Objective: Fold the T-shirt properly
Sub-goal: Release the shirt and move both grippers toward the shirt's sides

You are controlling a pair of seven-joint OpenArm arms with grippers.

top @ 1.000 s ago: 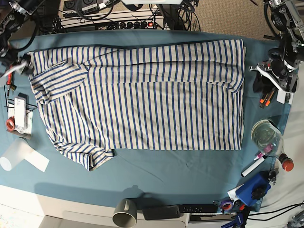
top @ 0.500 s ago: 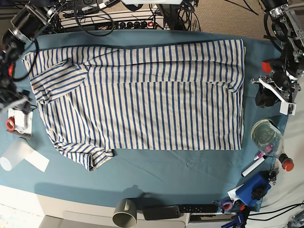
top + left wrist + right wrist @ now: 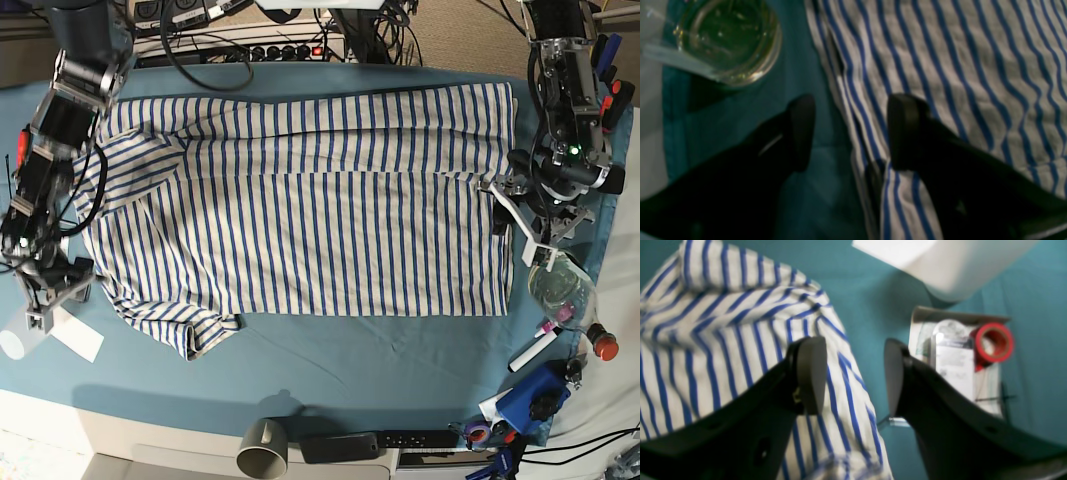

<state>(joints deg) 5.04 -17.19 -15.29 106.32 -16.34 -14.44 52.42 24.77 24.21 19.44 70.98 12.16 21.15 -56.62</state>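
both sets of jaws part open (nothing held) over opposite edges of the t-shirt (image 3: 300,200)

Near edge: we see a bare strip of desk (image 3: 400,365) in front of the T-shirt (image 3: 300,200), open to a pincer.
Left pincer side: a glass jar (image 3: 560,285) stands just beside the shirt's hem; markers and clutter lie nearer the edge.
Right pincer side: a red tape roll (image 3: 994,340) and a white box (image 3: 947,263) crowd the sleeve edge.
Far edge: cables (image 3: 240,40) line it.
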